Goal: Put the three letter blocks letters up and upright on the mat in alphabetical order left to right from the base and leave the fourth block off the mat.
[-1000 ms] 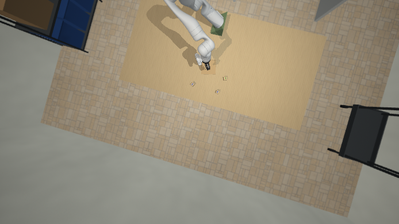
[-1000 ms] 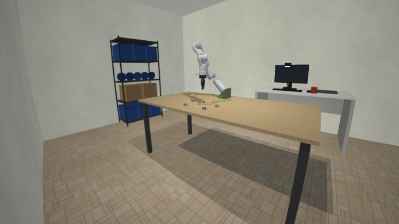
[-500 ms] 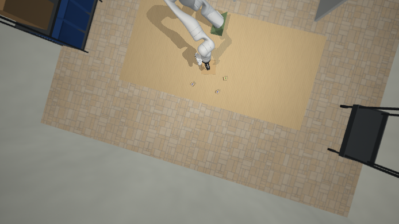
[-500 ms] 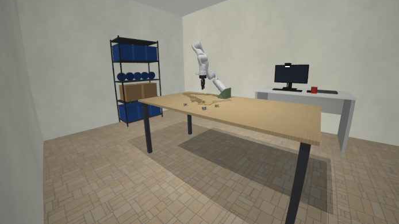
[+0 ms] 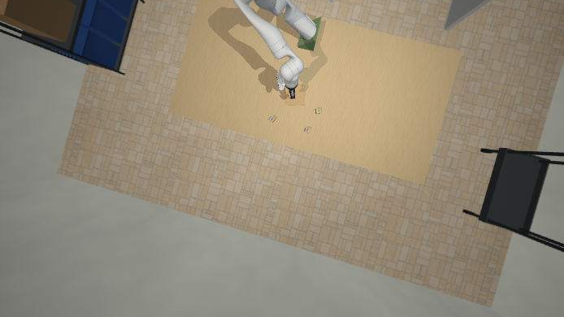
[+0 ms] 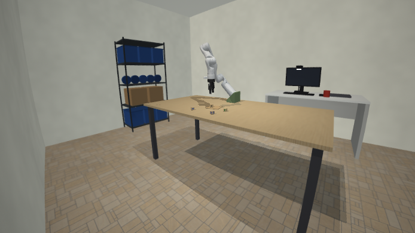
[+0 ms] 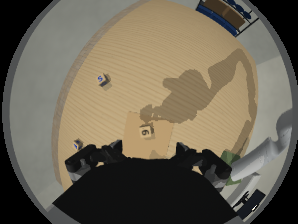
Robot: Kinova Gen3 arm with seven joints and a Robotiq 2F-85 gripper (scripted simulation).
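A small tan mat (image 5: pixel 296 95) lies on the wooden table; it also shows in the wrist view (image 7: pixel 149 135). One block (image 7: pixel 145 132) sits on the mat, under my gripper; its top mark shows in the wrist view. Three more blocks lie off the mat on the table: one to the left (image 5: pixel 272 118), one in front (image 5: pixel 307 129) and one with a green mark (image 5: pixel 318 110). My gripper (image 5: pixel 292 93) hangs open and empty well above the mat, as the side view (image 6: pixel 211 89) shows. Its fingers spread wide in the wrist view.
The arm's green base wedge (image 5: pixel 310 35) stands at the table's back edge. A black shelf with blue bins (image 6: pixel 140 80) stands beyond the table's left end. A desk with a monitor (image 6: pixel 315 98) is to the right. A dark shelf rack stands off the table's end.
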